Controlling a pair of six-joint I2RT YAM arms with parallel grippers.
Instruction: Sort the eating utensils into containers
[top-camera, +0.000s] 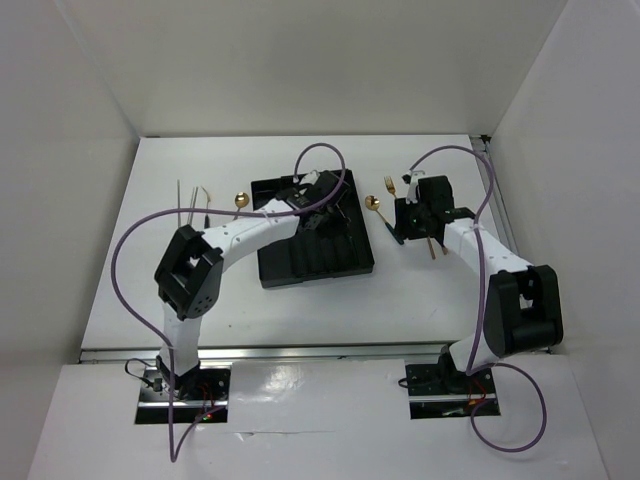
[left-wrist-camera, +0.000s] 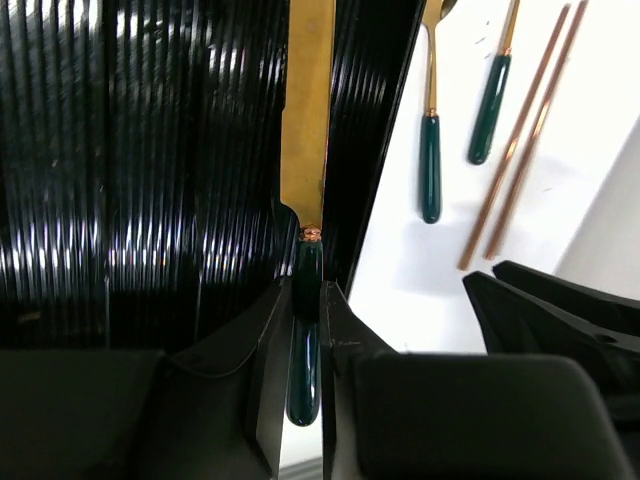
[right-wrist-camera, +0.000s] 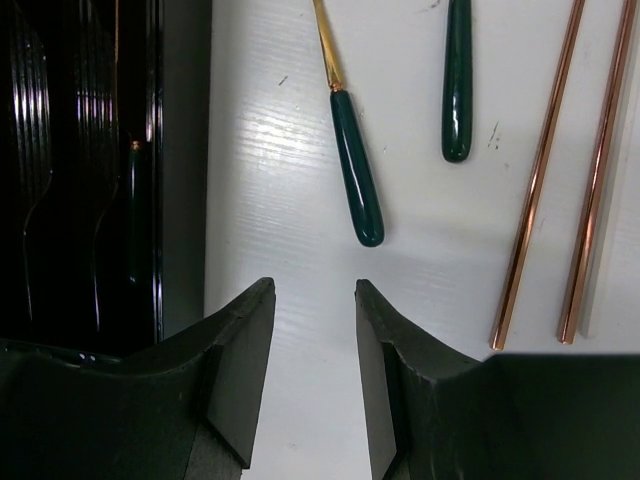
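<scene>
My left gripper (left-wrist-camera: 306, 295) is shut on the dark green handle of a gold-bladed knife (left-wrist-camera: 305, 120). It holds the knife lengthwise over the right side of the black cutlery tray (top-camera: 275, 265), whose ribbed floor (left-wrist-camera: 150, 150) shows in the left wrist view. My right gripper (right-wrist-camera: 315, 290) is open and empty above the white table, just right of the tray wall (right-wrist-camera: 185, 150). Ahead of it lie a gold spoon (right-wrist-camera: 357, 165), a fork handle (right-wrist-camera: 457, 80) and two copper chopsticks (right-wrist-camera: 540, 180). In the top view the left gripper (top-camera: 320, 205) is over the tray and the right gripper (top-camera: 412, 228) is beside it.
Another gold spoon (top-camera: 240, 201) and thin silver chopsticks (top-camera: 181, 203) lie left of the tray. The spoon (top-camera: 372, 203) and fork (top-camera: 388, 184) lie between the tray and the right arm. White walls close in the table on three sides.
</scene>
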